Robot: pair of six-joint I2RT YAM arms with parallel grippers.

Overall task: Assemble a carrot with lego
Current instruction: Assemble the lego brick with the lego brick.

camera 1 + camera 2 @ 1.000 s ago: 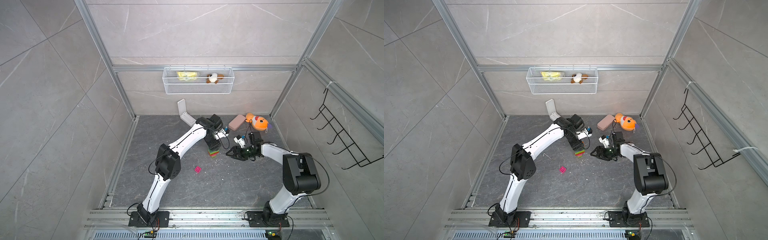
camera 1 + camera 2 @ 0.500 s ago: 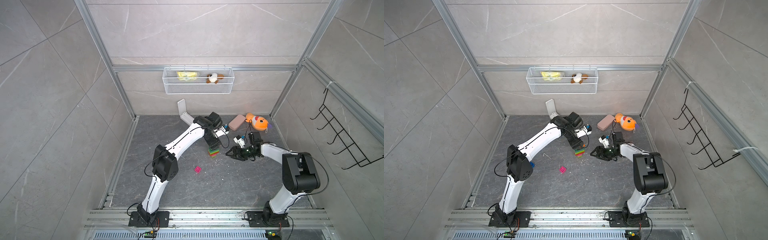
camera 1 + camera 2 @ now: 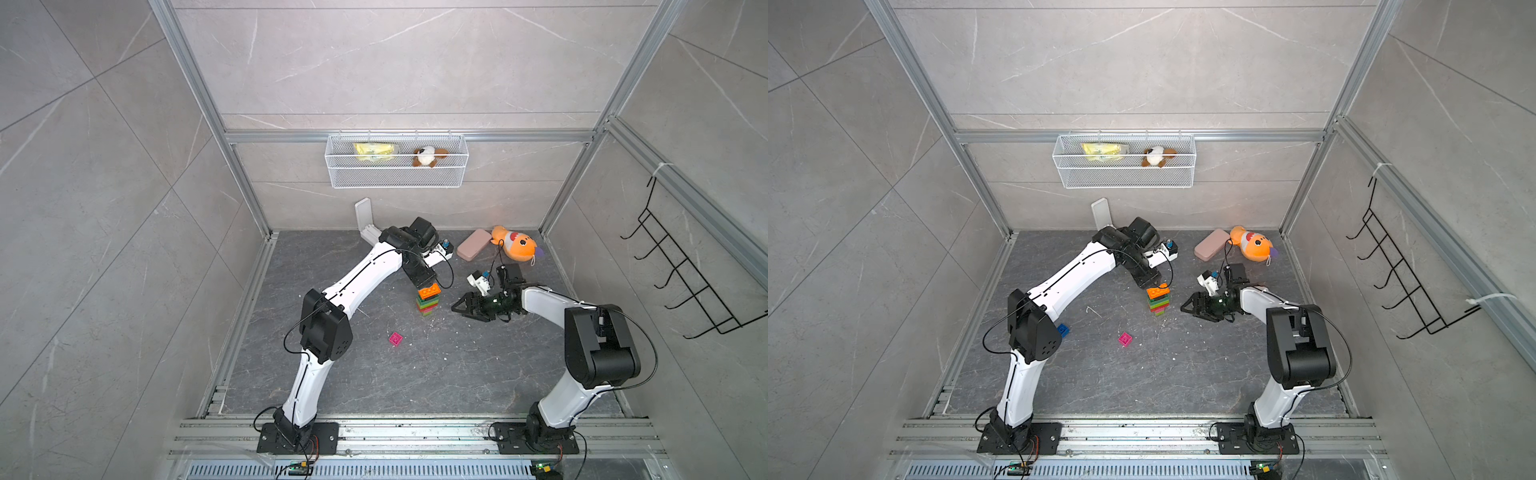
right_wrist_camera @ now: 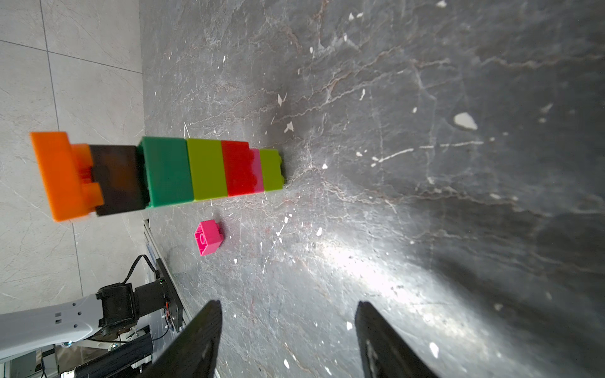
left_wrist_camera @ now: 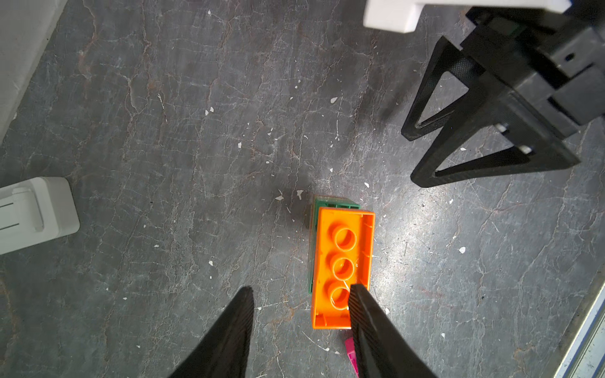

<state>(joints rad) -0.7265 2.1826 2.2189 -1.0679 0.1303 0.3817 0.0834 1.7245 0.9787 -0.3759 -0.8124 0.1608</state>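
Top views, carrot: one carrot (image 3: 428,300) stands upright on the surface (image 3: 415,382), nearer the back edge than the front, roughly midway between the side edges.
Top views, left hand: the left hand (image 3: 423,283) reaches down onto the carrot's orange top from the back-edge side, probably to press that brick home.
Top views, right hand: the right hand (image 3: 459,304) lies low just beside the carrot toward the right edge, apart from it, likely placed to steady a stack balanced on its narrow end.
Top views, loose lego: two; one pink brick (image 3: 395,339) toward the middle of the surface in both top views, one blue brick (image 3: 1062,329) near the left edge, shown in a top view beside the left arm (image 3: 1059,286).
Left wrist, orange brick: one orange brick (image 5: 342,261), hollow side up, caps the carrot; a dark green layer peeks out beneath.
Left wrist, left hand: jaws apart with bare surface between; one fingertip (image 5: 358,301) overlaps the brick, its partner stands clear, so nothing is gripped.
Right wrist, carrot layers: seven; orange, dark, dark green, lime, red, pink, lime tip touching the surface. Whether the orange one is fully seated cannot be told.
Right wrist, right hand: open and empty, aimed at the carrot.
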